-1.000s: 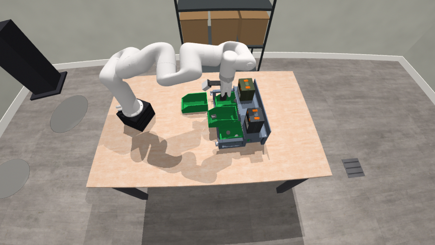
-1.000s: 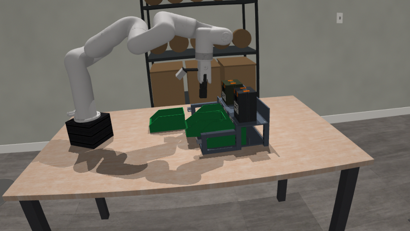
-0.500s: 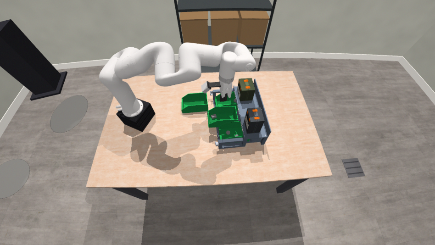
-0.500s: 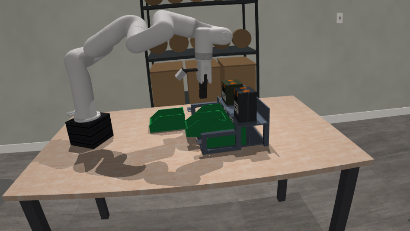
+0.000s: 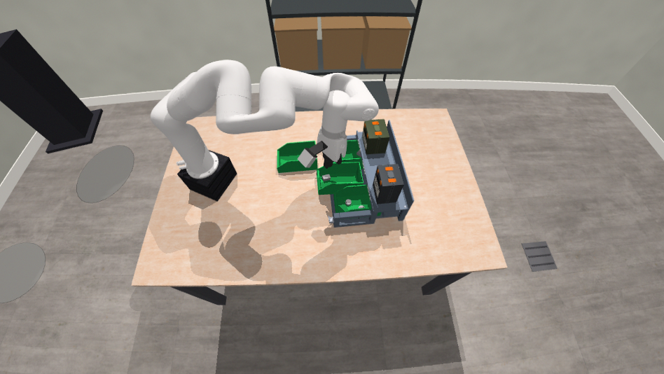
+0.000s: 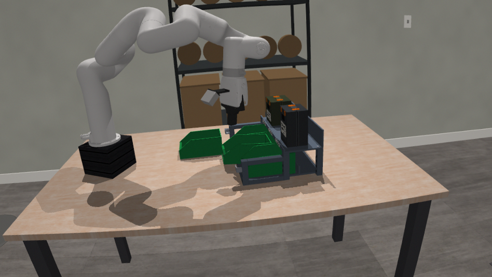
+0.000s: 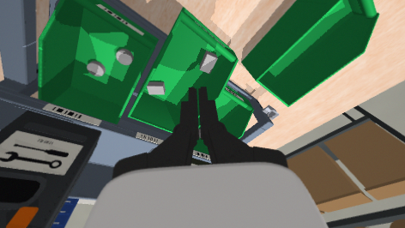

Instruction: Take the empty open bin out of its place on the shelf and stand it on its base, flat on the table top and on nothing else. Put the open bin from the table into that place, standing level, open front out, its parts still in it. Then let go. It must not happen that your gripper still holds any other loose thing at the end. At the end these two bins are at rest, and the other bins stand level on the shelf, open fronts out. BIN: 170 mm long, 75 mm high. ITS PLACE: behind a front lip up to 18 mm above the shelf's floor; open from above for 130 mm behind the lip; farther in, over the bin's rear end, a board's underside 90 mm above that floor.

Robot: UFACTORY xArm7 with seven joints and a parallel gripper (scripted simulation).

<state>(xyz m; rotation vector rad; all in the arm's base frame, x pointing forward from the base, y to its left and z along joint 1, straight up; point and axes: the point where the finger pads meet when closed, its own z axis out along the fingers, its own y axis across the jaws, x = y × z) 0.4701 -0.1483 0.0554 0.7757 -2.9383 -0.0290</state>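
Note:
My gripper (image 5: 331,165) (image 6: 232,123) (image 7: 197,99) is shut, with nothing between its fingertips. It points down near the far side wall of the middle bin; whether it touches is unclear. That green middle bin (image 5: 346,171) (image 6: 246,149) (image 7: 172,64) holds grey blocks. It sits higher than its neighbours, and its open front juts out past the front of the blue-grey shelf (image 5: 353,215) (image 6: 261,159). Its exact tilt is unclear. The empty green bin (image 5: 297,159) (image 6: 200,147) (image 7: 326,56) stands on the table, left of the shelf, open front toward the arm base.
A near bin (image 5: 357,194) (image 6: 264,169) (image 7: 107,43) with round parts and a far bin (image 5: 351,146) (image 6: 254,128) (image 7: 233,117) flank the middle bin. An olive case (image 5: 376,139) (image 6: 273,111) and a black case (image 5: 389,185) (image 6: 294,128) (image 7: 39,154) stand on the upper board behind.

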